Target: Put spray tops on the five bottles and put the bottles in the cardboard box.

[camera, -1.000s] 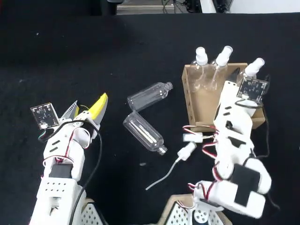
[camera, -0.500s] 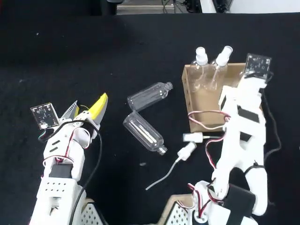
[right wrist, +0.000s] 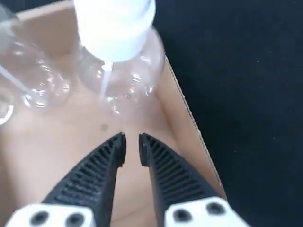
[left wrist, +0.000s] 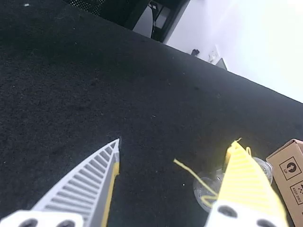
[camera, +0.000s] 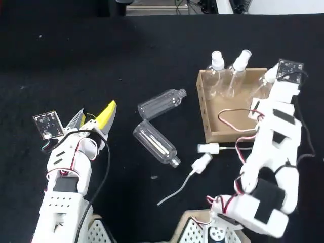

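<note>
Bottles are split between box and tabletop. The right arm's pincer (right wrist: 131,144) hangs over the floor of the shallow brown cardboard box (right wrist: 47,142), its black jaws parted by only a narrow slit and holding nothing. Just ahead of its tips stands a clear plastic bottle with a white spray top (right wrist: 118,52), close to the box's side wall. Two more capped clear bottles (camera: 216,76) stand beside that one along the far wall.

The left arm's pincer (left wrist: 175,144) hovers over the black tabletop (left wrist: 118,80), its grey and yellow jaws spread wide and empty. Ahead of the yellow jaw lie two uncapped clear plastic bottles (camera: 162,104), their bases close together. Past them, towards the right arm, two loose white spray tops with thin tubes (camera: 205,162) lie just outside the box.
</note>
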